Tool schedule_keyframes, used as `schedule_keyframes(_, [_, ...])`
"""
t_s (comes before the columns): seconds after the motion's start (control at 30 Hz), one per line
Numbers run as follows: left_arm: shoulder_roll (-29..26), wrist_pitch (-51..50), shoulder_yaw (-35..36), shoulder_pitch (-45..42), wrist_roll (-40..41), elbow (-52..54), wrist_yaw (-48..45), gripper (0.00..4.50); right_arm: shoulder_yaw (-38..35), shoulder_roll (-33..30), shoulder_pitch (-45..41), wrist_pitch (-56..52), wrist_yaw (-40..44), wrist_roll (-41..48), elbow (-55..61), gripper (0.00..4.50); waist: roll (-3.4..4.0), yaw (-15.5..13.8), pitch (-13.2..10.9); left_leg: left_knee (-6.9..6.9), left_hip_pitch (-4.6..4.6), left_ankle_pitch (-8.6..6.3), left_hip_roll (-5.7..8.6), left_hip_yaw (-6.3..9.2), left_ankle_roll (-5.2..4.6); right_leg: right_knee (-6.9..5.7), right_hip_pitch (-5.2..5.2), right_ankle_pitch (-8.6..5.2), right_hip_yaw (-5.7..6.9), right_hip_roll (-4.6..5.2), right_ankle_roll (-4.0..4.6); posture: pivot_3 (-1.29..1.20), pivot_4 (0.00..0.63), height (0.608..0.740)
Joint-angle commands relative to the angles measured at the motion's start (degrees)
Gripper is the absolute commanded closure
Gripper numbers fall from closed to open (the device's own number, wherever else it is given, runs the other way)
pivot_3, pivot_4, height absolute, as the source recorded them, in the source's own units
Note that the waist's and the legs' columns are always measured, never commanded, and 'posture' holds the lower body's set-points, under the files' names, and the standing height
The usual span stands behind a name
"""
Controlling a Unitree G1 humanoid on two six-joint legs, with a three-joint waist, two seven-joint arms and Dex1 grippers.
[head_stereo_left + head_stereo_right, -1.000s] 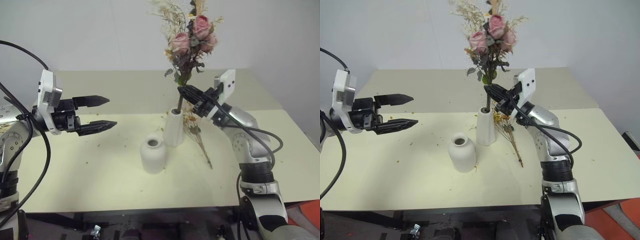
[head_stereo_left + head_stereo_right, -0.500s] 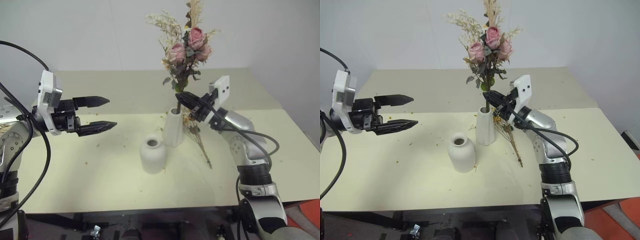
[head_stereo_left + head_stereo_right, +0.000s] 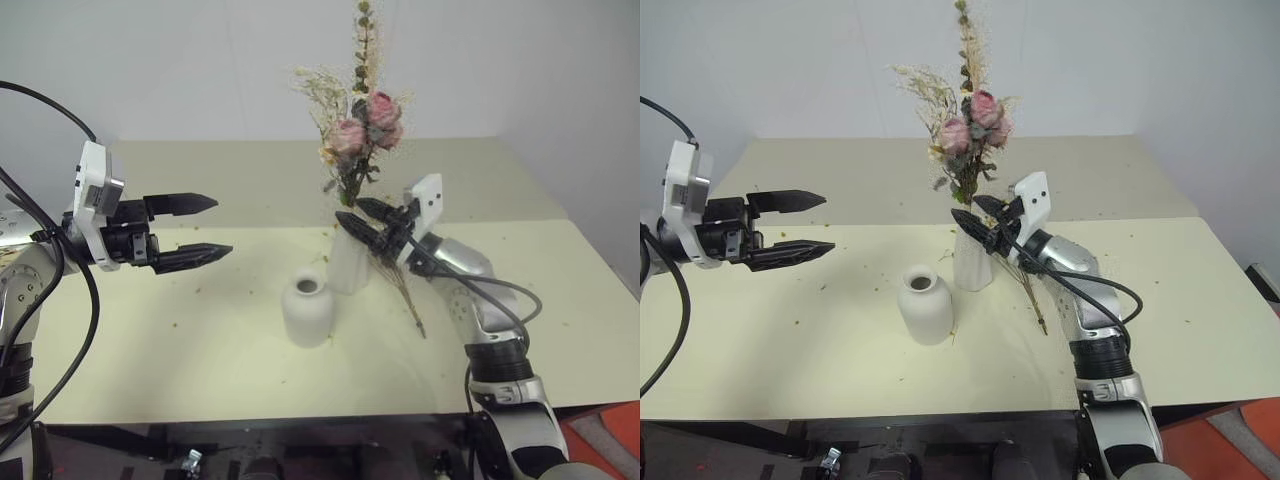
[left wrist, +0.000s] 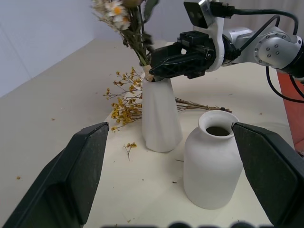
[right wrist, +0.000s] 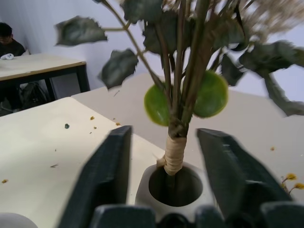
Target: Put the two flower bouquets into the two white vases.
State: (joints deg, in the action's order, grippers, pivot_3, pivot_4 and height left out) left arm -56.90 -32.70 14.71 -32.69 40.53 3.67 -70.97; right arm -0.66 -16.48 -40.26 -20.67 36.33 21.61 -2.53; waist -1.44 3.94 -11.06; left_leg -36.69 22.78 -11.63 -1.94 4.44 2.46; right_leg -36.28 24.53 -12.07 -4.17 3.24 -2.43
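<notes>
The pink rose bouquet (image 3: 360,125) stands upright with its twine-bound stem (image 5: 175,154) in the mouth of the tall slim white vase (image 3: 347,265). My right gripper (image 3: 348,208) is open, one finger on each side of the stem just above the vase mouth, apart from it. The short round white vase (image 3: 306,312) stands empty in front and to the left of the tall one. The yellow-blossom bouquet (image 3: 402,282) lies flat on the table to the right of the tall vase, under my right arm. My left gripper (image 3: 222,226) hovers open far to the left, holding nothing.
The cream table (image 3: 180,330) is strewn with small petal bits. A second table surface (image 3: 230,170) adjoins behind, against the wall. A person (image 5: 9,40) sits at a distant desk in the right wrist view.
My right gripper has opened and let go of the rose bouquet's stem. The bouquet has sunk lower into the tall vase. The left arm has not moved.
</notes>
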Motion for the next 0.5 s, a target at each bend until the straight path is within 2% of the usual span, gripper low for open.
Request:
schedule_keyframes(0.03, [-1.1, 0.6, 2.2, -0.3, 0.4, 1.3, -0.1, 0.0, -2.4, -2.8, 1.0, -1.0, 0.7, 1.5, 5.0, 0.46, 0.0, 0.0, 0.0, 0.0, 0.01, 0.0, 0.0, 0.0, 0.0, 0.01, 0.0, 0.0, 0.0, 0.0, 0.0, 0.0, 0.15, 0.74])
schedule_keyframes(0.07, [-1.1, 0.6, 2.1, -0.5, 0.4, 1.2, -0.2, 0.0, -2.9, -4.0, 1.6, -1.4, 1.1, 1.7, 6.0, 0.12, 0.0, 0.0, 0.0, 0.0, 0.01, 0.0, 0.0, 0.0, 0.0, 0.01, 0.0, 0.0, 0.0, 0.0, 0.0, 0.0, 0.15, 0.74])
schedule_keyframes(0.1, [-1.0, 0.6, 2.0, -0.6, 0.4, 1.2, -0.2, 0.0, -3.2, -5.4, 2.1, -2.2, 1.6, 1.9, 7.0, 0.05, 0.0, 0.0, 0.0, 0.0, 0.02, 0.0, 0.01, 0.0, 0.0, 0.02, 0.0, 0.0, 0.0, 0.01, -0.01, 0.0, 0.15, 0.74])
schedule_keyframes(0.33, [-0.5, 0.7, 1.4, -1.2, 0.7, 1.2, -0.7, 0.0, -3.4, -19.2, 4.3, -10.8, 10.1, 4.6, 12.2, 0.05, 0.0, -0.1, 0.0, 0.0, 0.01, 0.0, 0.0, -0.01, 0.0, 0.04, -0.02, -0.17, 0.0, 0.01, -0.26, 0.0, 0.15, 0.74])
schedule_keyframes(0.4, [-0.4, 0.7, 1.1, -1.4, 1.0, 1.4, -1.3, 0.0, -2.0, -23.8, 2.9, -17.9, 11.7, 5.1, 12.2, 0.05, 0.0, 0.0, 0.0, -0.01, 0.0, 0.0, 0.01, -0.02, 0.0, 0.04, -0.03, -0.17, -0.01, 0.01, -0.27, 0.0, 0.15, 0.74])
schedule_keyframes(0.5, [-0.3, 0.4, 0.5, -2.3, 1.8, 1.8, -2.9, 0.0, 6.1, -30.4, -2.8, -33.6, 13.2, 2.8, 9.4, 0.05, 0.0, 0.3, 0.0, -0.02, -0.03, 0.0, 0.0, -0.05, 0.0, 0.02, -0.01, -0.17, -0.04, 0.0, -0.26, 0.0, 0.15, 0.74])
